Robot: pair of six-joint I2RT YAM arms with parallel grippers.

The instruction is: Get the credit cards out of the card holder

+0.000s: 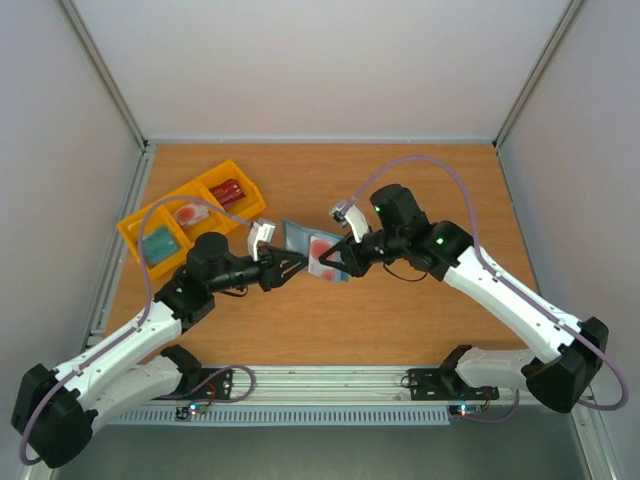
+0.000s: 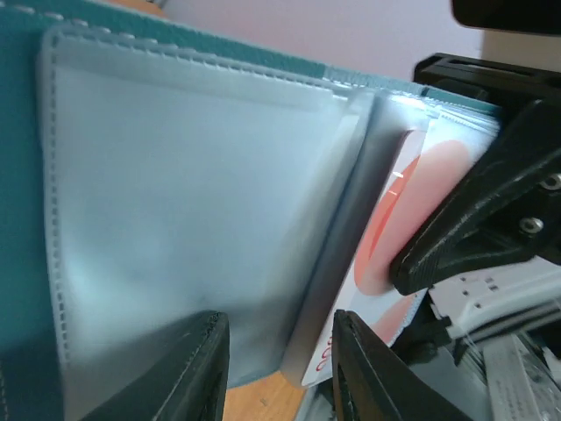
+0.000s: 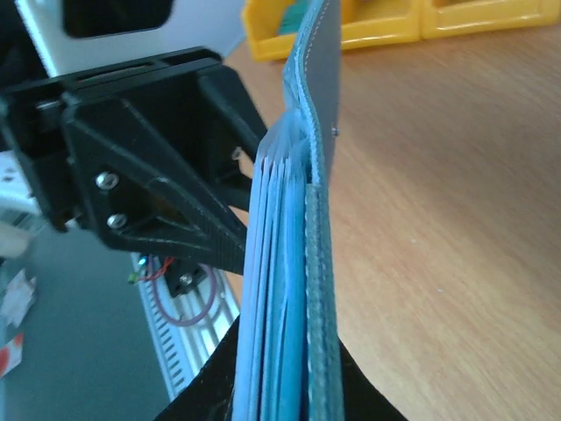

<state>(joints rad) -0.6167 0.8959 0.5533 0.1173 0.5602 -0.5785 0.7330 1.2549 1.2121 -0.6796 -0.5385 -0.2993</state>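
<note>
Here, floppy card holder (image 1: 296, 236) clamped in right hand (image 3: 282, 386); left hand (image 2: 280, 355) apart astride slick sleeve (image 2: 193, 202); stiff pinkish card (image 2: 410, 193) likely best pinched at exposed corner.

Card holder (image 1: 297, 236): soft matt cover, stitched edge; sleeves clear glossy plastic. Table (image 1: 400, 310): smooth wood grain. Tray (image 3: 377, 33): shiny plastic. Left gripper fingers (image 2: 193, 368): matt plastic.
</note>
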